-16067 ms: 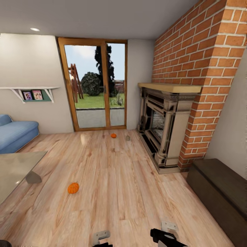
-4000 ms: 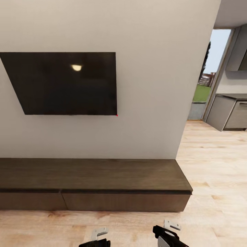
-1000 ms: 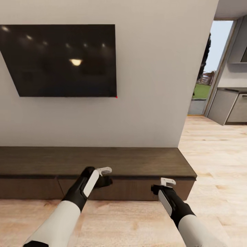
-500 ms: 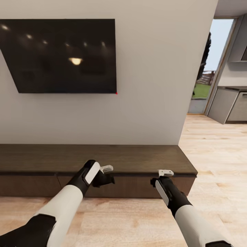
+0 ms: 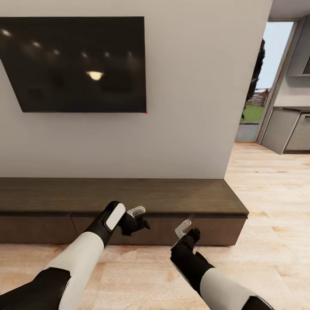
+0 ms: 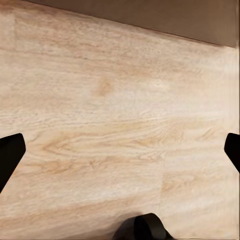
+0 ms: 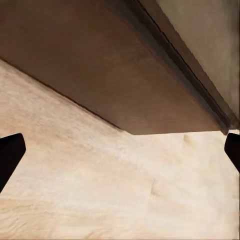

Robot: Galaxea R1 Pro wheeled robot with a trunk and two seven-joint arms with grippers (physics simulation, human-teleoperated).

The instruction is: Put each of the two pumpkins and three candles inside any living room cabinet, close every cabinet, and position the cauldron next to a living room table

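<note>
Light: even and bright, daylight coming in through the doorway (image 5: 262,82).
Glare: ceiling lamps reflecting in the TV (image 5: 77,64).
Shadows: soft, lying under the cabinet (image 5: 129,198) top.
Distortion: wide-angle view bending straight edges.
Wrist views: showing soft, slightly blurred floor (image 6: 115,125).

You face the long dark cabinet (image 5: 129,202), its drawer fronts shut, beneath a wall-mounted television (image 5: 77,64). Your left gripper (image 5: 138,218) and right gripper (image 5: 187,230) hang before its front, above the wood floor (image 5: 267,181).
</note>
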